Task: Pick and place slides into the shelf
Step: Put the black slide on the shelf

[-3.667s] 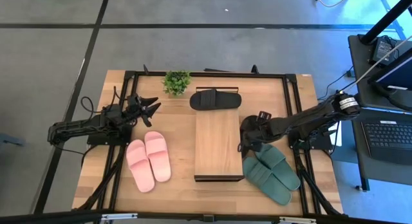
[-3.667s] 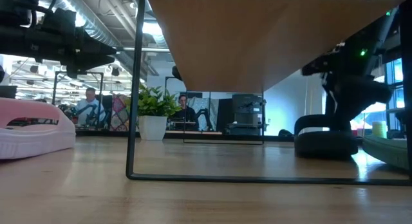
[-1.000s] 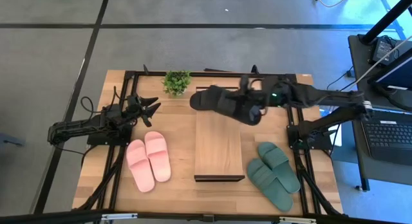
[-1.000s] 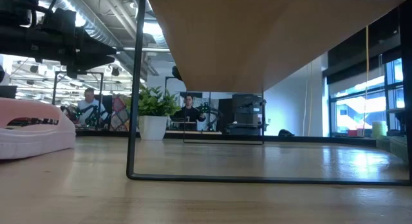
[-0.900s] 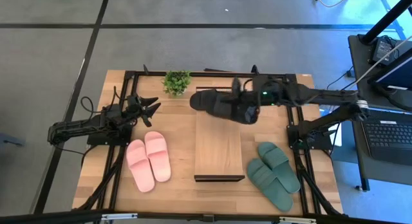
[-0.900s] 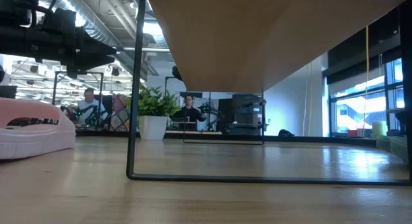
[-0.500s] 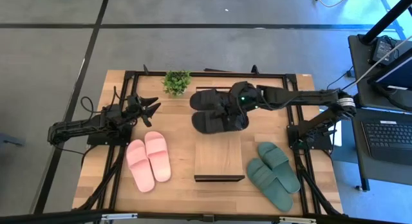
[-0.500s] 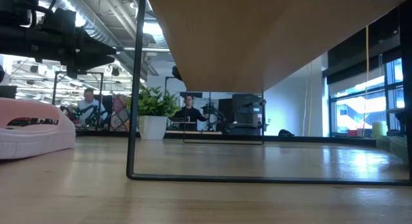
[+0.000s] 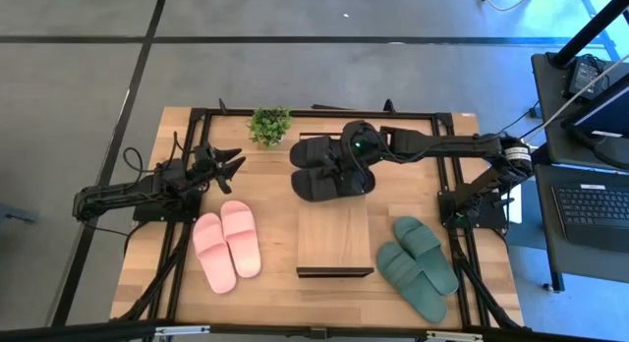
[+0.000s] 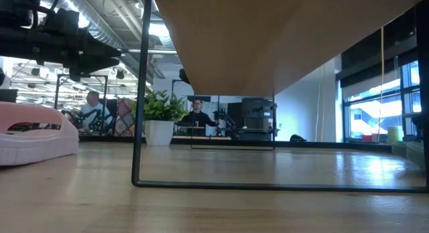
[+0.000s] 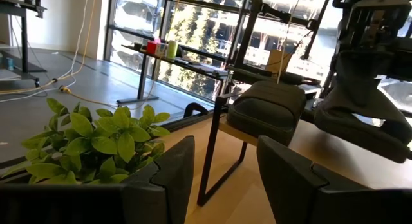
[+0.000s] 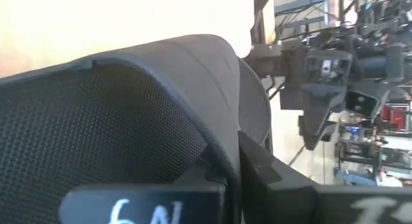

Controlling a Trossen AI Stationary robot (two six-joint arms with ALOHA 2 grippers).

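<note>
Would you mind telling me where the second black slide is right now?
In the high view it is at the shelf's far end, beside the first black slide, gripped by the right hand.

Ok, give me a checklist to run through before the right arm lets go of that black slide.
1. Right pincer shut on the second black slide: ok.
2. That slide is over the shelf, at its far end: ok.
3. It sits beside the first black slide already there: ok.
4. Sole resting flat on the plank: cannot tell; in the left wrist view it hangs tilted.
5. Left pincer open and parked by the plant, away from the shelf: ok.
6. Pink slides and green slides not on the shelf: ok.
</note>
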